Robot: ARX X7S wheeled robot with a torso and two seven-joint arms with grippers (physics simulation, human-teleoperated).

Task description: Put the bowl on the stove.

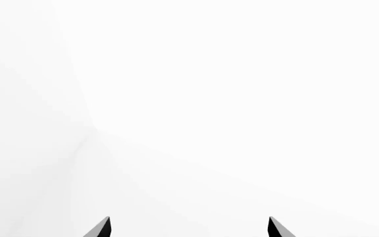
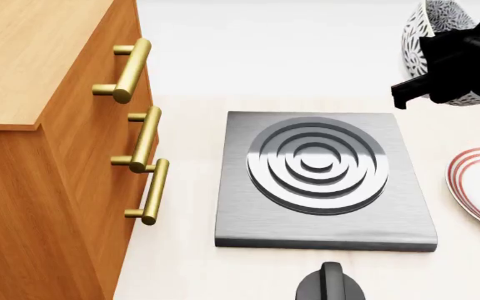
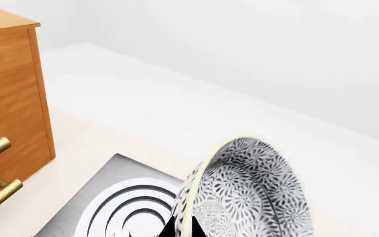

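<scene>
Right hand [image 2: 440, 75] grips tilted bowl [image 3: 248, 197] above stove [image 2: 324, 181]; no writing.

So the stove [image 2: 325, 181] sits flat on the bench [image 2: 182, 250], pretty much dead centre. A cabinet [image 2: 48, 156] stands to its left, handles [image 2: 132, 70] facing the stove. Right of the stove there's a plate [image 2: 477, 187] lying on the bench (only part of it shows). A knob [image 2: 330, 284] sits just in front of the stove's near edge. The bowl [image 2: 436, 37] is up off the bench, tipped on its side, behind and right of the stove, in the right end effector [image 2: 440, 78].
</scene>
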